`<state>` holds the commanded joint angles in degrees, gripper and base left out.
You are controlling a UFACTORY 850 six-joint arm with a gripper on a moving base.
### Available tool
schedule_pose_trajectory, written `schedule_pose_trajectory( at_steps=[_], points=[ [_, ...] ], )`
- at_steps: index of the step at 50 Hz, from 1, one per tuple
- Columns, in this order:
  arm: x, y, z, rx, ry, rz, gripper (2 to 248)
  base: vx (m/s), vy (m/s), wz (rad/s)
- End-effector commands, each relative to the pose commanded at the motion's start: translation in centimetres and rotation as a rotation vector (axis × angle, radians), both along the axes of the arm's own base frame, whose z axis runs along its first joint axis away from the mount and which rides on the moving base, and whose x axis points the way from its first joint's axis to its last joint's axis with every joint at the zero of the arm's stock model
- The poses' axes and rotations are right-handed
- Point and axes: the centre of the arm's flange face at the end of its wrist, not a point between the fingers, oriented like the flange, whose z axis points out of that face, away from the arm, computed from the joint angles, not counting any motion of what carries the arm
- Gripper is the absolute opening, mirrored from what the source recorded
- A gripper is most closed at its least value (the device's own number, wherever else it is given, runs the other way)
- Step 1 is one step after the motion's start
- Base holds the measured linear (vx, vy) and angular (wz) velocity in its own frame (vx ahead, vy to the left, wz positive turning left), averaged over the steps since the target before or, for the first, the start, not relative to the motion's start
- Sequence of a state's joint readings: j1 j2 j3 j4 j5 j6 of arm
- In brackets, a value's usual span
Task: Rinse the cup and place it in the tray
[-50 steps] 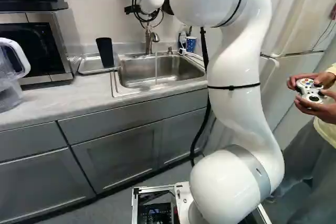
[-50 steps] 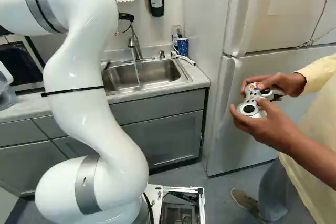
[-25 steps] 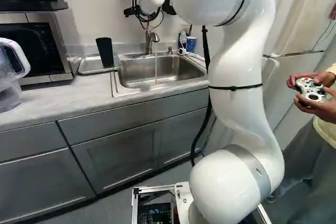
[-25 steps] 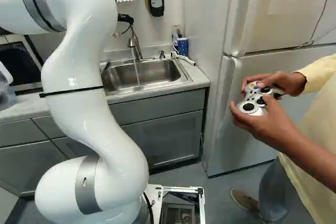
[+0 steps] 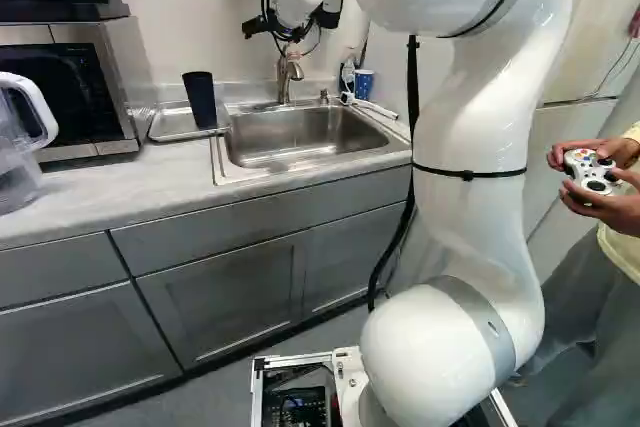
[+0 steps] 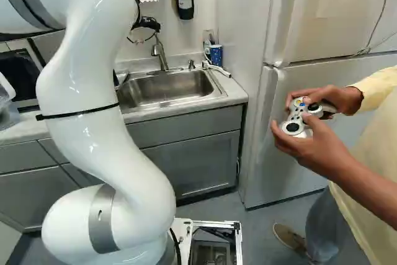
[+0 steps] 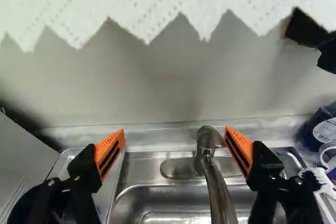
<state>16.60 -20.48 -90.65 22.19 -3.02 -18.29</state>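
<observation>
Water: the stream that ran from the faucet [image 5: 284, 77] in the earlier pictures has stopped.
Arm: the upper arm [image 5: 480, 97] has swung toward the right of the left base view and the left of the right base view; the wrist has shifted a little with it. The base has not moved.
Gripper: wide open, nothing gripped between its fingers; the gripper [image 5: 291, 33] is over the back of the sink [image 5: 290, 143].
Faucet handle: between the two orange pads [image 7: 109, 155], close beside the pad farther from the tray; whether they touch cannot be told.
Black cup: the cup [image 5: 200, 100] stands in the tray, to the gripper's side, past the finger nearer the tray, just where it was.
Tray: the metal tray [image 5: 163, 127] lies beside the sink, on that same side of the gripper.
Blue dotted cup: this cup [image 5: 363, 84] stands past the opposite finger, behind the sink's corner.
Paper towel: the towel [image 7: 157, 3] hangs above the faucet, its zigzag edge ahead of the gripper.
</observation>
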Motion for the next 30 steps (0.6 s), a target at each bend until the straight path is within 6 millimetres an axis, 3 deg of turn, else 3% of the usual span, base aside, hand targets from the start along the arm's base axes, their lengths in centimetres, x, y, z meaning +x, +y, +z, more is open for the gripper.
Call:
schedule_pose_trajectory(
  at_steps=[20,30],
  points=[
    [0.1,-0.1,0.4,0.008,-0.051,-0.019,247,0.0,0.0,0.0],
    [-0.9,0.0,1.2,0.018,-0.118,-0.036,247,0.0,0.0,0.0]
  ],
)
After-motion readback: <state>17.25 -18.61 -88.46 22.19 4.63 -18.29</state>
